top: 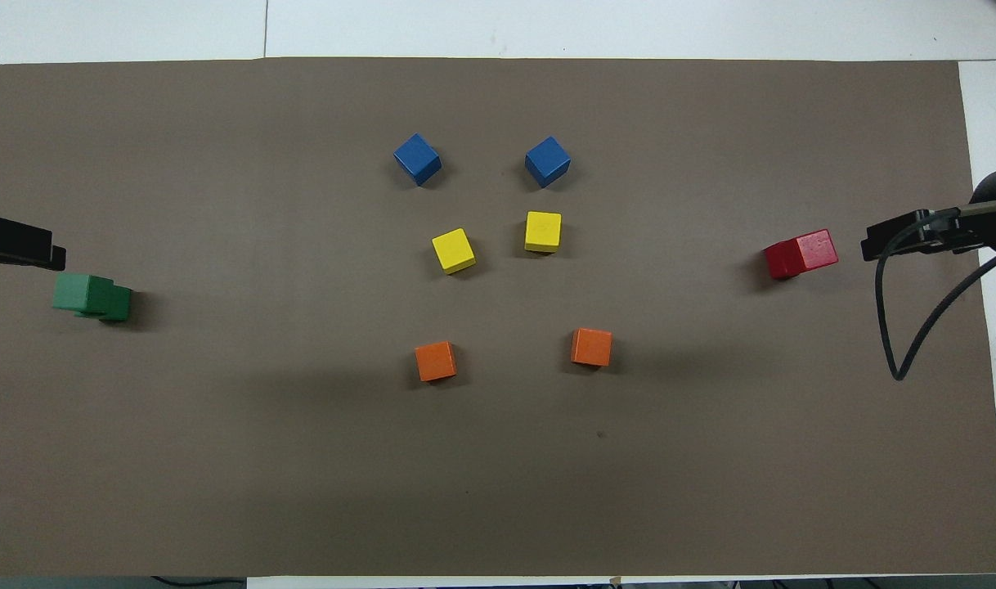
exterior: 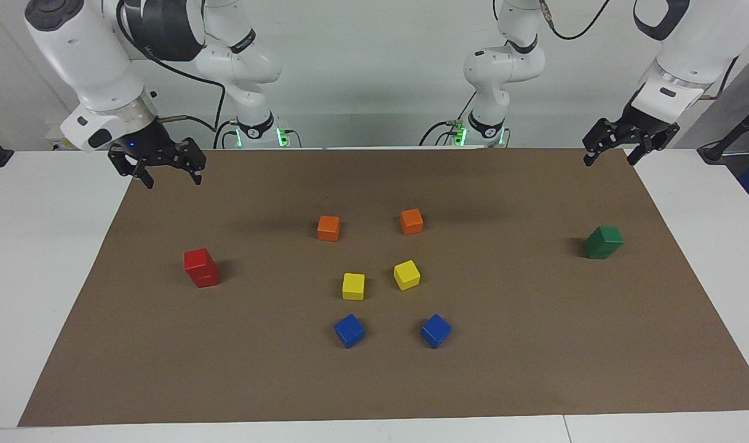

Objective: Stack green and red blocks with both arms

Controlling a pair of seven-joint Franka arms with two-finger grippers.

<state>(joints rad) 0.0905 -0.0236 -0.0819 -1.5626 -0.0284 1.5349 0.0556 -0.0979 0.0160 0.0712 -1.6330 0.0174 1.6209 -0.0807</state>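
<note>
Two red blocks (exterior: 200, 267) (top: 800, 254) stand stacked on the brown mat (exterior: 534, 369) toward the right arm's end of the table. Two green blocks (exterior: 602, 242) (top: 91, 296) stand stacked, slightly offset, toward the left arm's end. My right gripper (exterior: 164, 173) (top: 907, 236) hangs open and empty, high above the mat's corner, well clear of the red stack. My left gripper (exterior: 612, 156) (top: 20, 245) hangs open and empty above the mat's other corner, clear of the green stack.
In the mat's middle lie two orange cubes (exterior: 328, 227) (exterior: 411, 221), two yellow cubes (exterior: 353, 286) (exterior: 406, 274) and two blue cubes (exterior: 349, 330) (exterior: 436, 330), the orange pair nearest the robots. White table (exterior: 36, 246) borders the mat at both ends.
</note>
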